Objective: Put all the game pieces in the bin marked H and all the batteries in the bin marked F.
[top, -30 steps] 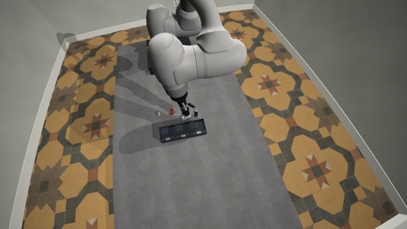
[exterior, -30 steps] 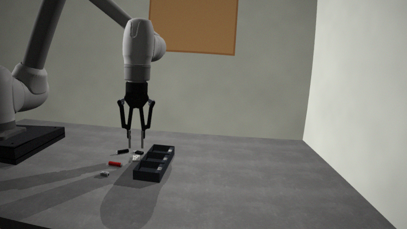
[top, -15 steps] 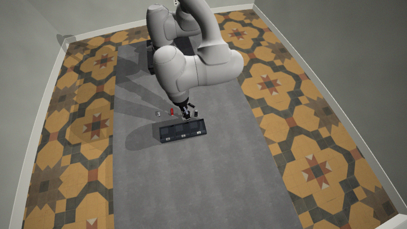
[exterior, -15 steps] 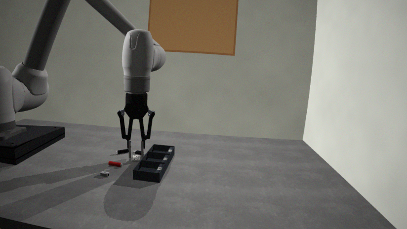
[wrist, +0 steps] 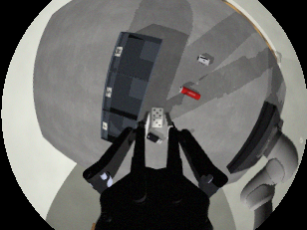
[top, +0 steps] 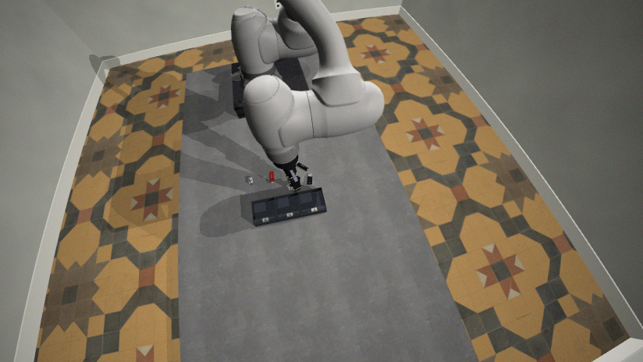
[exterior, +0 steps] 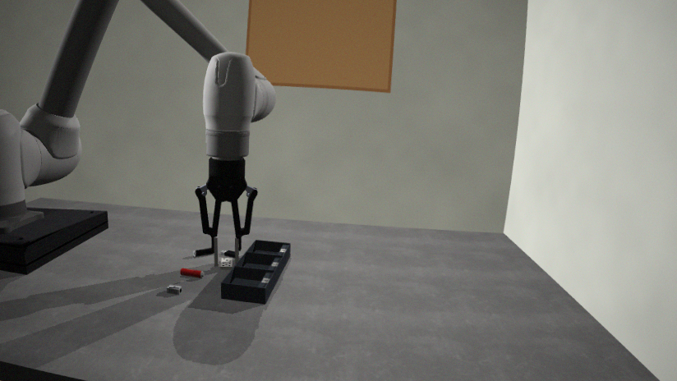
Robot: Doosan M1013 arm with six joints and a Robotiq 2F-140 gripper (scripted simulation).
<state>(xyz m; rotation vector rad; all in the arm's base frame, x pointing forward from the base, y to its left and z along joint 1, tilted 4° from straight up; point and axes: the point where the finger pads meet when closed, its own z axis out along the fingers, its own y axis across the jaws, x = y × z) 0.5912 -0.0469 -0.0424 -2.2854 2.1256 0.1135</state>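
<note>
My gripper stands upright with its fingertips down at the table, partly open, one finger on each side of a white domino. The domino also shows in the wrist view, just beyond the fingertips; a gap shows between it and the fingers. A red battery lies to the left, also in the side view. Two dark batteries lie behind and beside the gripper. The black three-compartment bin tray sits right next to the domino; I cannot read its labels.
A small grey-white piece lies left of the red battery, also in the top view. The arm's black base stands at the far left of the table. The bin tray's near wall is close to the right finger.
</note>
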